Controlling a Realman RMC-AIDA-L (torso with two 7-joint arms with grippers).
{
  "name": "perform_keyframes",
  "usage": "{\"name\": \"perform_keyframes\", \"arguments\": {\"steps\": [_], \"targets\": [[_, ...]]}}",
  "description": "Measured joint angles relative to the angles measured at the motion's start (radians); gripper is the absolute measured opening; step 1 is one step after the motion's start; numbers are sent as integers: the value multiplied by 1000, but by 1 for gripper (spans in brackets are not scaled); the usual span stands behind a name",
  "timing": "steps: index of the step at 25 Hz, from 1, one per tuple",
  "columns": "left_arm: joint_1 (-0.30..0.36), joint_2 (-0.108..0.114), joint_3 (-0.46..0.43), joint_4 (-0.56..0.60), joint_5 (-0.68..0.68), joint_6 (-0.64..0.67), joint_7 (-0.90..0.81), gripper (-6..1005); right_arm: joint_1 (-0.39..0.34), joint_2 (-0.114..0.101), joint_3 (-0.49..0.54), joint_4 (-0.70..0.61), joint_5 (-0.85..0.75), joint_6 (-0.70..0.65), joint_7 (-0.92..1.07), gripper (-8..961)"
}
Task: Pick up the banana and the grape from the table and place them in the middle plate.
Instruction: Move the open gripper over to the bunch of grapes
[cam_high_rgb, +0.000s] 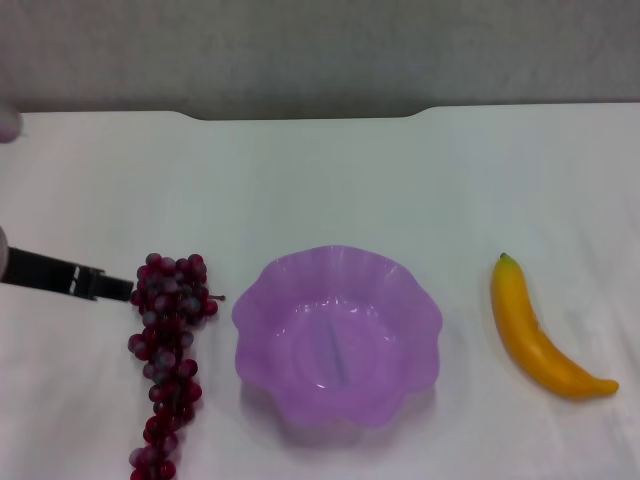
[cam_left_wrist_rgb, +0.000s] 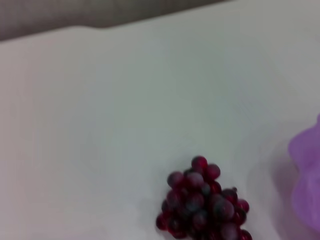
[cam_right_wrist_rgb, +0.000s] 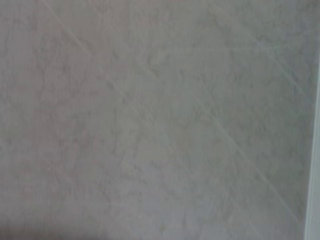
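The grape bunch (cam_high_rgb: 168, 350) lies on the white table (cam_high_rgb: 350, 180), left of the purple scalloped middle plate (cam_high_rgb: 262, 300), which holds nothing. The banana (cam_high_rgb: 535, 335) lies on the table to the right of the plate, green tip pointing away. My left gripper (cam_high_rgb: 118, 288) reaches in well above the table from the left edge, its dark tip right beside the far end of the bunch. The left wrist view shows the top of the bunch (cam_left_wrist_rgb: 202, 205) and a bit of the plate's rim (cam_left_wrist_rgb: 307, 185). My right gripper is out of view.
The table's far edge has a notch (cam_high_rgb: 310, 113) with a grey wall behind it. The right wrist view shows only a mottled grey surface (cam_right_wrist_rgb: 150, 120) with a pale edge (cam_right_wrist_rgb: 314, 175) along one side.
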Motion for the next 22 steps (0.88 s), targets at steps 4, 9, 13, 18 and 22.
{"name": "perform_keyframes", "arguments": {"steps": [4,9,13,18,22], "targets": [[-35,0,4,-66,-2,18,5,776,0,0,0,0,0,0,-2,880],[-48,-2,28,-89,-4,16,6,755,0,0,0,3,0,0,-2,880],[-48,-4,37,-91,-4,3,2,760,0,0,0,5,0,0,-3,880],[-53,-5,75,-114,3,-45,-33,766,0,0,-1,10,0,0,-3,880],[-67,-3,87,-151,13,-64,-60,844,0,0,-1,10,0,0,-3,880]]}}
